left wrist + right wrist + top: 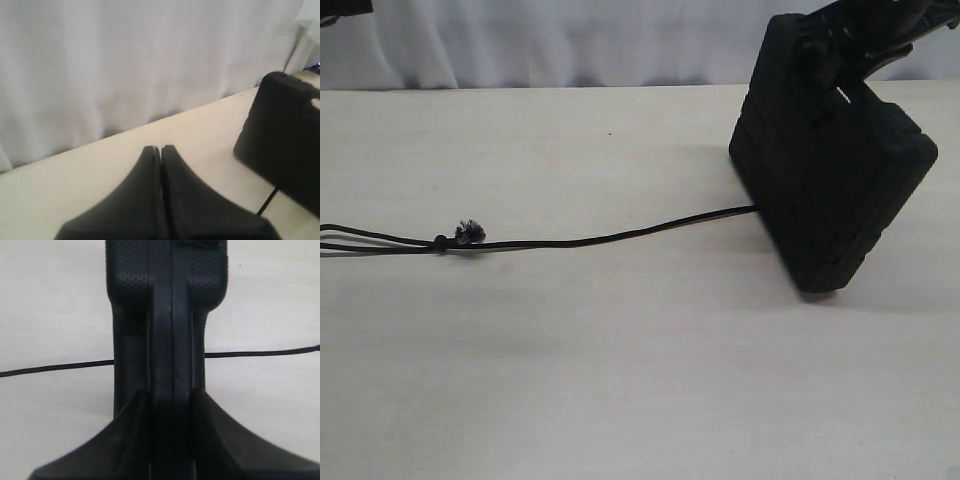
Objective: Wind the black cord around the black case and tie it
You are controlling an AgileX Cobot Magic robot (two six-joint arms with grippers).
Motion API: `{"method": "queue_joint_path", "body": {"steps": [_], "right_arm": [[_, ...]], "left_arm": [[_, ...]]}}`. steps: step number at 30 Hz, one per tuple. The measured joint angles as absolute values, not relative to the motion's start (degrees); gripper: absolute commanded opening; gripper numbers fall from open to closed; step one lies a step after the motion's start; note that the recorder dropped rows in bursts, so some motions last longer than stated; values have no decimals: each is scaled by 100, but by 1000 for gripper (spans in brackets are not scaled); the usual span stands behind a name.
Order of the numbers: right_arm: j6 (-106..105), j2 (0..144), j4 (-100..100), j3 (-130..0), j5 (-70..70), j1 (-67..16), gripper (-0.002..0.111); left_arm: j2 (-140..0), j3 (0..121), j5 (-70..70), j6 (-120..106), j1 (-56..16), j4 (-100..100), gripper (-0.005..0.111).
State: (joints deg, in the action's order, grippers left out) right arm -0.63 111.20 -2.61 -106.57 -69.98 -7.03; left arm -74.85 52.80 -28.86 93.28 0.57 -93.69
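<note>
Exterior view: my right gripper [835,55] holds the case [830,190] tipped on one corner on the table [620,380]. The cord [620,236] lies flat from the left edge, past its tuft [470,231], to the case's foot, so no turn is wrapped and no tie is made. Left wrist view: the left gripper [160,150] is closed with nothing visible between its fingers, clear of the case, with a curtain [125,65] behind. Right wrist view: the fingers clamp the case's edge, the cord crosses the table beyond on both sides, and I see no obstruction.

Exterior view looks across table [620,380], both wrist views close, all share black case [830,190]
</note>
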Motion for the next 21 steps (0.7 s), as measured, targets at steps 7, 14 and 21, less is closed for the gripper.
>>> {"method": "queue_joint_path", "body": {"steps": [7,14,21], "right_arm": [[-63,11120,-261,-10657,-6998,-703,4],[-63,11120,-261,-10657,-6998,-703,4],[-63,11120,-261,-10657,-6998,-703,4]], "left_arm": [[-8504,5564,-996,9213,-84,-9968,0],[-9139,5587,3091,7226,-250,-9855,0],[-9992,6303,3342,1995,14,-4236,0]]}}
